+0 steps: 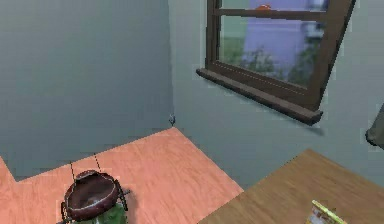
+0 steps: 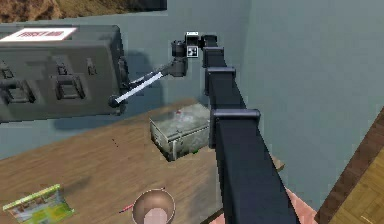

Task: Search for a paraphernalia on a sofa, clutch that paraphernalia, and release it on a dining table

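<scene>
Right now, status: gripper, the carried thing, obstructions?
Gripper holds dark green case, hanging clear above wooden table. Grey box and bowl crowd the table nearby.

Painted wall point(image 1: 80, 70) is plain muted teal. Wooden window frame point(image 1: 262, 96) is dark brown. Plank floor point(image 1: 150, 165): salmon pink, faint board lines. Round pot point(image 1: 92, 193): dark maroon over green. Wooden counter point(image 2: 90, 162) is mid brown, streaked grain. Large boxy case point(image 2: 60, 85) is dark olive-grey, black latches, white top label point(image 2: 40, 34) printed red. Small metal box point(image 2: 182, 132): pale grey-green. Shallow bowl point(image 2: 153, 207): dusty pink-brown. Flat packet point(image 2: 40, 208): yellow-green. Square arm bar point(image 2: 240, 140) is black.
</scene>
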Tool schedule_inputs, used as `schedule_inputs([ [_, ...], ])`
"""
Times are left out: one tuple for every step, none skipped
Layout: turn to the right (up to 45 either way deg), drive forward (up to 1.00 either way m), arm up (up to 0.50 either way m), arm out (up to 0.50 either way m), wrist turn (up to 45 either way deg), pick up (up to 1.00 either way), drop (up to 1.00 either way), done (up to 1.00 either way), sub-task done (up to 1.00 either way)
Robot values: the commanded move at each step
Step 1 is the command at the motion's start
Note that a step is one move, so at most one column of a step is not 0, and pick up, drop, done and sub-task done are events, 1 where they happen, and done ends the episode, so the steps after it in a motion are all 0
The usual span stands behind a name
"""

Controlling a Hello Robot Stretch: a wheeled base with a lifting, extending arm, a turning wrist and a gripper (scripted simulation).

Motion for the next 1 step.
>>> schedule_inputs([
  [0.0, 0.00, 0.00, 0.00, 33.0, 0.00, 0.00, 0.00, 0.00],
])
